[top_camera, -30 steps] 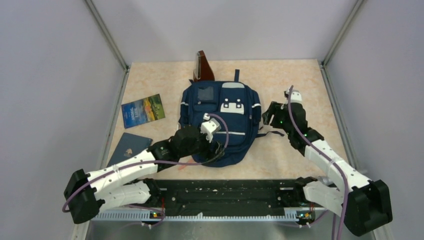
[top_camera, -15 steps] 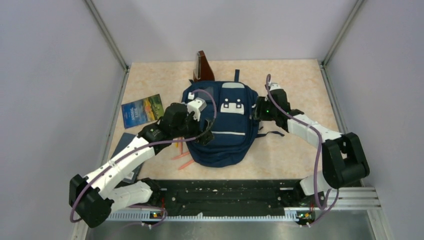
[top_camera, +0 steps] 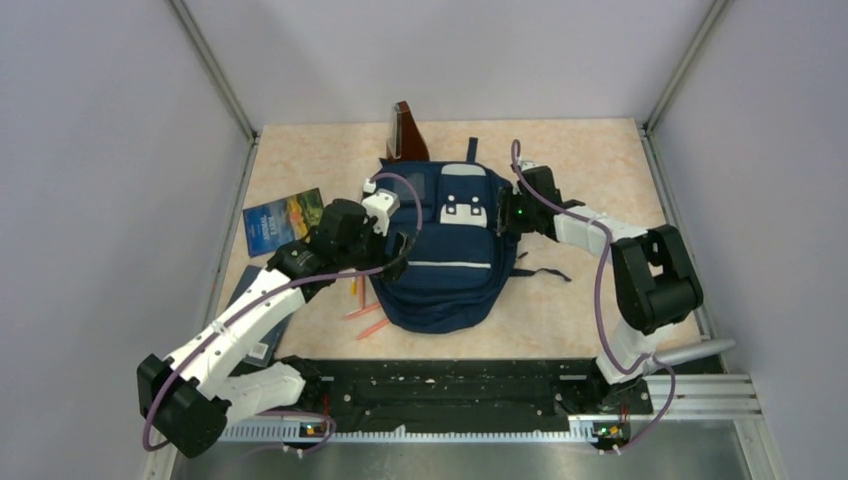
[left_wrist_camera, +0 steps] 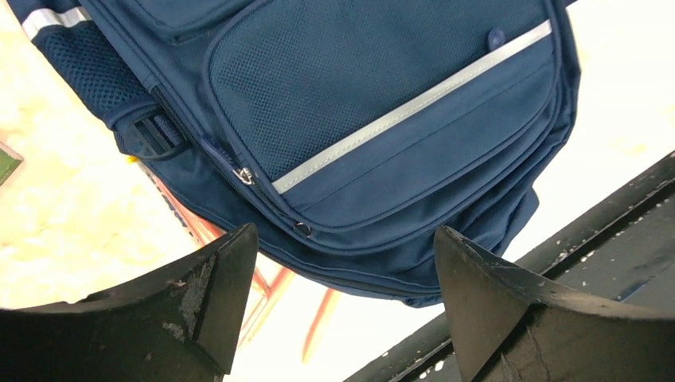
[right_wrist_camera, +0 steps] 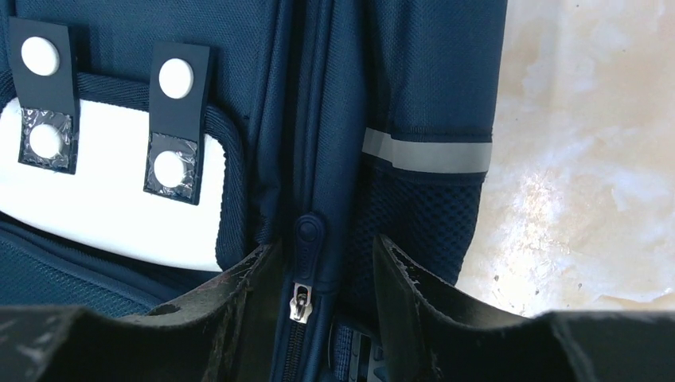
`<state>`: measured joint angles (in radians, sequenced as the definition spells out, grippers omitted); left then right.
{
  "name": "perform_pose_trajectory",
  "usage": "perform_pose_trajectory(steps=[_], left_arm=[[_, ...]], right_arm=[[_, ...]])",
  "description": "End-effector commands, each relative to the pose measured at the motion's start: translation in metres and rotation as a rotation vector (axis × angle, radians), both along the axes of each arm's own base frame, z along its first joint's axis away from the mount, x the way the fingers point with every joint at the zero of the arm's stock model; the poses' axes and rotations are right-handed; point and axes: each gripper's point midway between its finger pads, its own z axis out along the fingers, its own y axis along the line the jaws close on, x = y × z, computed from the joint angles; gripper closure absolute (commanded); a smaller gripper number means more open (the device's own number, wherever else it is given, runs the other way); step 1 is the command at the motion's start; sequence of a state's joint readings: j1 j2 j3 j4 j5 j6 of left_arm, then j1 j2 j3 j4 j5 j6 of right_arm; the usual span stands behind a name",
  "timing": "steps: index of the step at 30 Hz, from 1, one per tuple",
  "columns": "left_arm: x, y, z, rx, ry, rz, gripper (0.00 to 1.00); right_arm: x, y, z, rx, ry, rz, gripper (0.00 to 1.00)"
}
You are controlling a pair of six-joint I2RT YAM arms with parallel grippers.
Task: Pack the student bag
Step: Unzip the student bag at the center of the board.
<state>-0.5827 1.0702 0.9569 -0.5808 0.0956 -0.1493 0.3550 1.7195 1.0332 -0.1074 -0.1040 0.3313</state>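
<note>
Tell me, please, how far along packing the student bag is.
Nothing looks packed yet: the picture book, dark blue book and orange pencils lie on the table beside the student bag. In hand: the right gripper straddles a zipper pull on the bag's side; the left gripper hovers open. Left: unzip, load everything, close.

the left arm (top_camera: 240, 325) rises from its base at the near edge of the table (top_camera: 600, 160), close to the near left corner, and stretches long and slanting toward the table's middle. its wrist tips downward, and the left gripper (left_wrist_camera: 344, 239) points down with its jaws spread wide. the right arm (top_camera: 650, 275) folds sharply at a raised elbow toward the right edge, its forearm running leftward and slightly toward the far edge. the right gripper (right_wrist_camera: 325, 251) faces down, jaws partly apart with a narrow gap between them.
</note>
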Motion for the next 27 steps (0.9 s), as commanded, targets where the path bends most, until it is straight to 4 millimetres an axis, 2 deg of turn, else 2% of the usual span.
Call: perform_pose_trajectory(steps=[1, 4, 11, 27], left_arm=[[0.005, 0.006, -0.010, 0.064, -0.015, -0.012, 0.14], [0.004, 0.006, -0.016, 0.091, -0.009, -0.049, 0.16], [0.003, 0.002, -0.018, 0.082, 0.004, -0.066, 0.18], [-0.002, -0.004, -0.019, 0.058, 0.024, -0.096, 0.19]], right_arm=[[0.018, 0.005, 0.015, -0.012, -0.062, 0.002, 0.56], [0.017, 0.000, 0.014, -0.058, -0.073, -0.028, 0.59], [0.021, -0.006, 0.021, -0.087, -0.112, -0.060, 0.79], [0.026, -0.021, 0.037, -0.165, -0.175, -0.107, 0.73]])
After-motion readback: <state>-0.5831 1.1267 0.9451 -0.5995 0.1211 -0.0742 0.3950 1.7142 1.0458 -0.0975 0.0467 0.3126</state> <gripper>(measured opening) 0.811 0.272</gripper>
